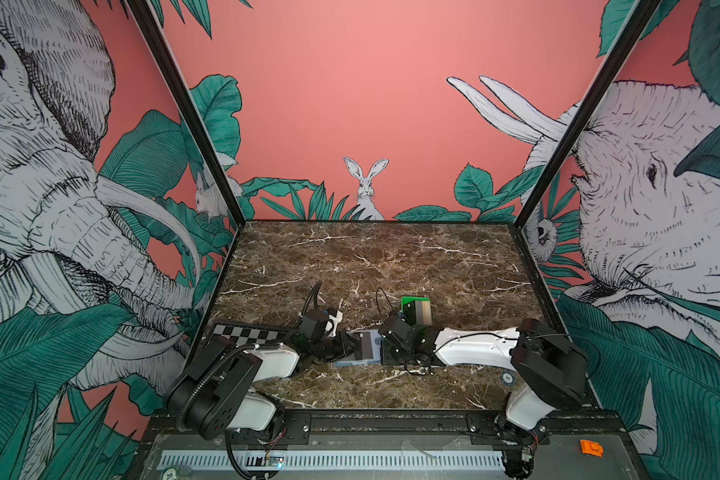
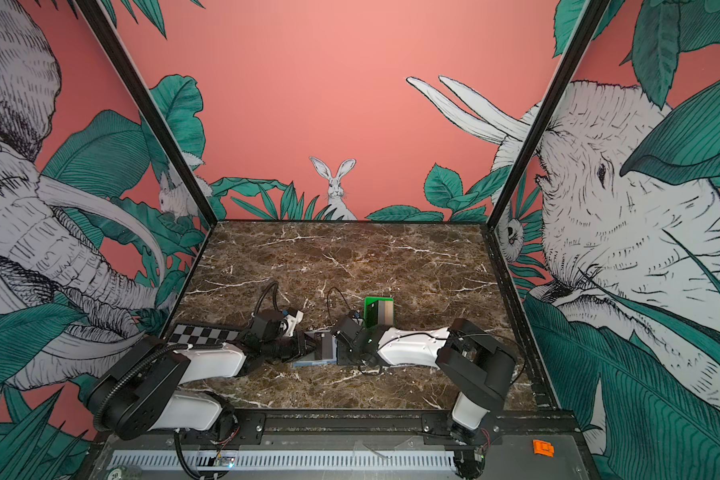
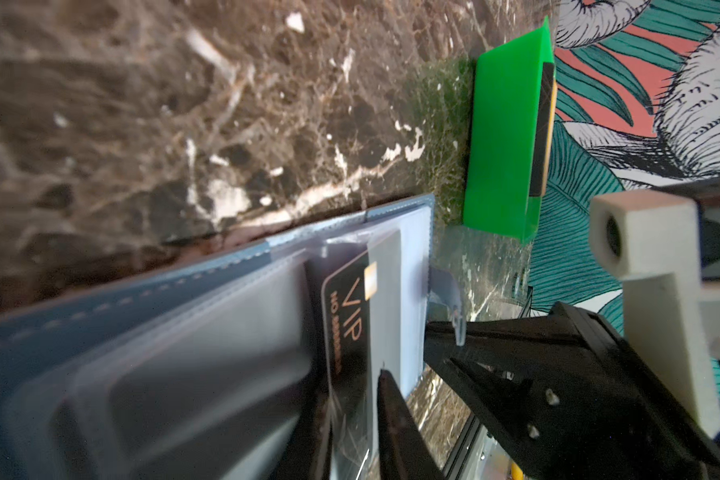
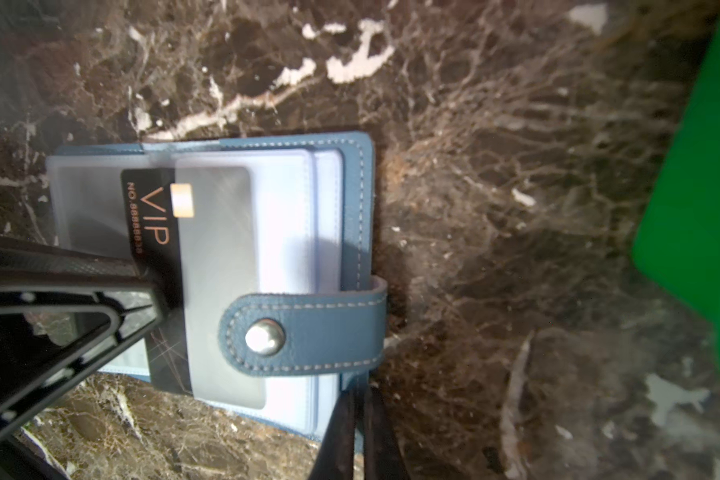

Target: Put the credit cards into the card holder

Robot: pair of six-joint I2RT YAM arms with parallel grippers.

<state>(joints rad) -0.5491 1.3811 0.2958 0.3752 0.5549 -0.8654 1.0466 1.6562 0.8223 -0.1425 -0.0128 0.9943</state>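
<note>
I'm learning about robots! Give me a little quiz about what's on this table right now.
1. True or false: the VIP card lies far from the card holder.
2. The other cards sit in a tray coloured: A red, B green, C yellow.
3. Fill in: the checkerboard plate lies on the robot's ___ side.
Key: 1 false, it is partly inside a clear sleeve. 2 B. 3 left.
</note>
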